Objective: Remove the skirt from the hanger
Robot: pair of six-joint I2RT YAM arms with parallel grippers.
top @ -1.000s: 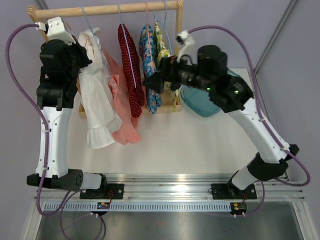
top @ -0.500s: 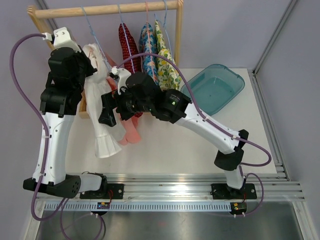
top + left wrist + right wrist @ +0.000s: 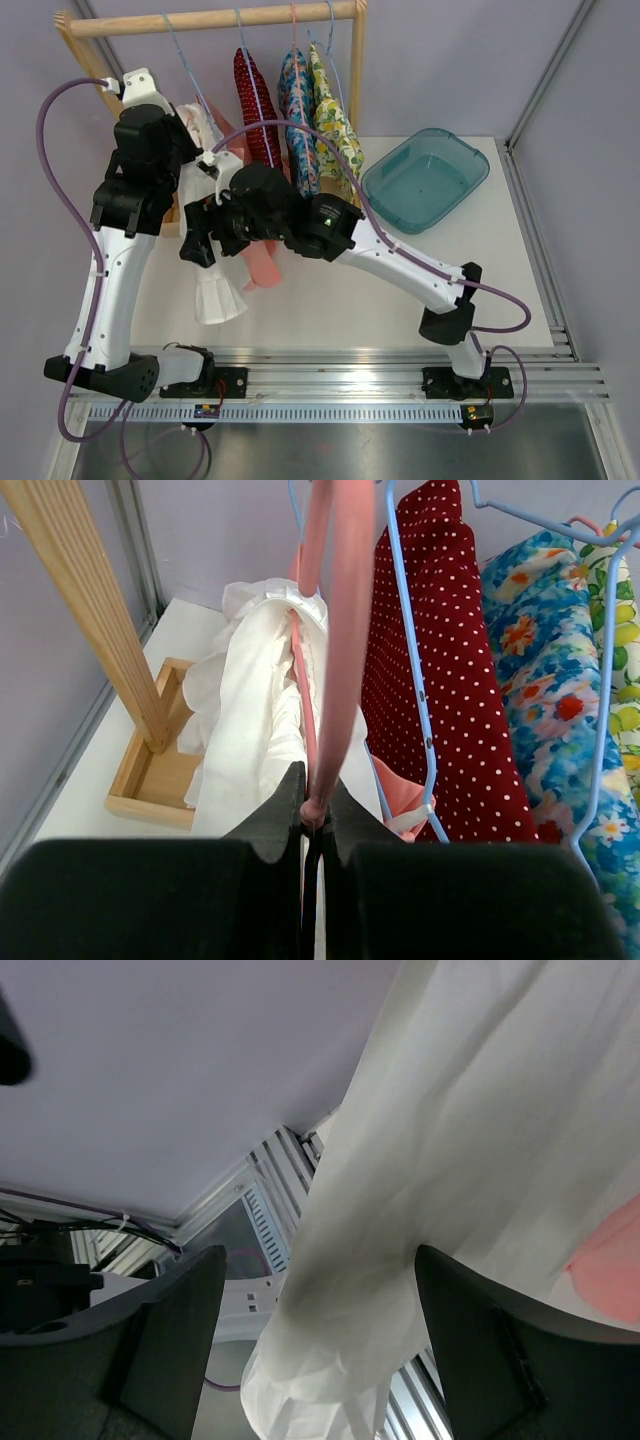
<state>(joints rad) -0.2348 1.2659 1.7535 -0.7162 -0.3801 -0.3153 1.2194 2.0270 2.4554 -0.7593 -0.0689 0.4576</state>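
Note:
The white skirt (image 3: 216, 292) hangs from a pink hanger (image 3: 333, 630) in front of the wooden rack. My left gripper (image 3: 317, 812) is shut on the neck of the pink hanger, with the skirt (image 3: 250, 715) just beyond its fingers. In the top view the left gripper (image 3: 190, 130) is up by the skirt's waist. My right gripper (image 3: 196, 248) is open at the skirt's middle. In the right wrist view the skirt (image 3: 420, 1190) hangs between its two spread fingers (image 3: 170, 1340), and the right gripper (image 3: 320, 1350) holds nothing.
The wooden rack rail (image 3: 210, 18) carries a red dotted garment (image 3: 258, 95) and flowered ones (image 3: 310, 110). A salmon garment (image 3: 262, 268) hangs behind the skirt. A teal basin (image 3: 471, 168) sits at the right. The rack post (image 3: 95, 610) stands left.
My right arm has swung left from the flowered garments to the white skirt. My left arm has drawn the hanger and skirt forward, so the skirt hangs nearer the front.

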